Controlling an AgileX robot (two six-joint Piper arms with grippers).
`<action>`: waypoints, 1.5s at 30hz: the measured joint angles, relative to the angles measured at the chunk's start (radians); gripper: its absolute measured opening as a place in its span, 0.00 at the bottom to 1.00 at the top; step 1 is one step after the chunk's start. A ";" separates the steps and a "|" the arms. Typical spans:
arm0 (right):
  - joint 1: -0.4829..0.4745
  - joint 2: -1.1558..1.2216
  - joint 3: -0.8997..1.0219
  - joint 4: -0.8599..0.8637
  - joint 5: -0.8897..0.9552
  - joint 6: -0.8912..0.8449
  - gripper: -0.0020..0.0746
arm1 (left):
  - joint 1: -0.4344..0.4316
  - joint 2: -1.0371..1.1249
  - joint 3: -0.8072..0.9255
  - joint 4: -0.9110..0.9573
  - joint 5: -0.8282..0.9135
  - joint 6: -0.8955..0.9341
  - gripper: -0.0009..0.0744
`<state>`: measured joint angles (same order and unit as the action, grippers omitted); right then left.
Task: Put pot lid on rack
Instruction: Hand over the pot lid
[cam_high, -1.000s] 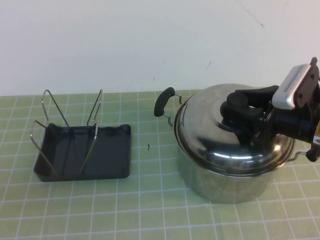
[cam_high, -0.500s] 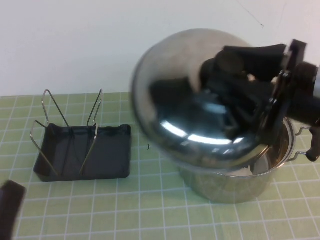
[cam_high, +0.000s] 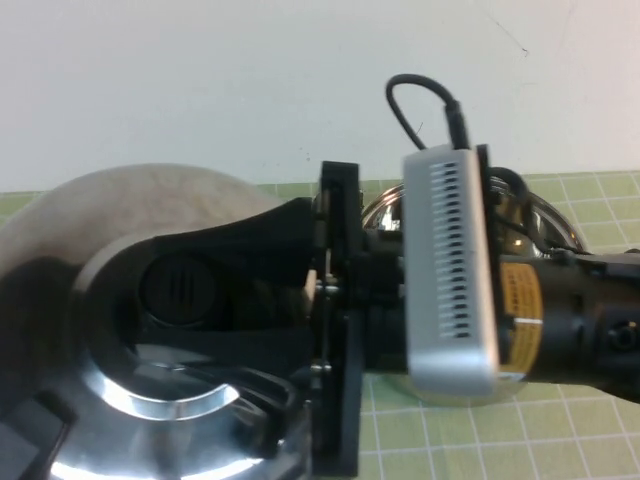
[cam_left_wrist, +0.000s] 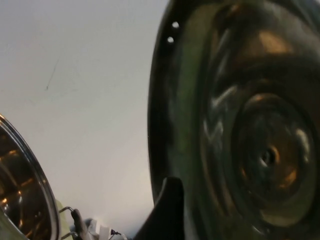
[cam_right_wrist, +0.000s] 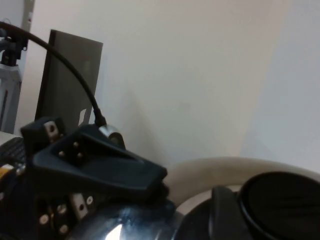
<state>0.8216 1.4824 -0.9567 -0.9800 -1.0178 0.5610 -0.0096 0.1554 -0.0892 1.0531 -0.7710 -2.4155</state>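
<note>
My right gripper (cam_high: 178, 290) is shut on the black knob (cam_high: 176, 286) of the steel pot lid (cam_high: 150, 400). It holds the lid up off the table at the left, tilted and close to the high camera. In the right wrist view the knob (cam_right_wrist: 287, 205) sits between the fingers (cam_right_wrist: 225, 215). The left wrist view shows the lid's underside (cam_left_wrist: 250, 140). My left gripper (cam_left_wrist: 169, 212) is close beside the lid's rim. The rack is hidden behind the lid.
The open steel pot (cam_high: 548, 222) stands at the back right, mostly hidden by my right arm (cam_high: 450, 290). Its rim also shows in the left wrist view (cam_left_wrist: 27, 175). The green checked mat (cam_high: 520, 440) covers the table. A white wall is behind.
My right gripper has lifted the lid off the pot and carried it left and up toward the camera. It now hides the rack, and the pot stands open.
</note>
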 joint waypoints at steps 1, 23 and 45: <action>0.005 0.012 -0.008 0.002 0.000 0.000 0.49 | 0.000 0.000 0.000 0.000 -0.008 0.000 0.93; 0.011 0.118 -0.034 0.140 -0.123 0.019 0.61 | 0.000 0.000 -0.006 -0.048 -0.128 0.025 0.13; 0.011 -0.350 -0.038 -0.171 0.349 -0.146 0.05 | 0.000 0.351 -0.427 0.719 0.136 0.119 0.13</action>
<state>0.8331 1.1322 -0.9952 -1.1508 -0.6684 0.4151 -0.0096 0.5065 -0.5157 1.7719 -0.6352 -2.2966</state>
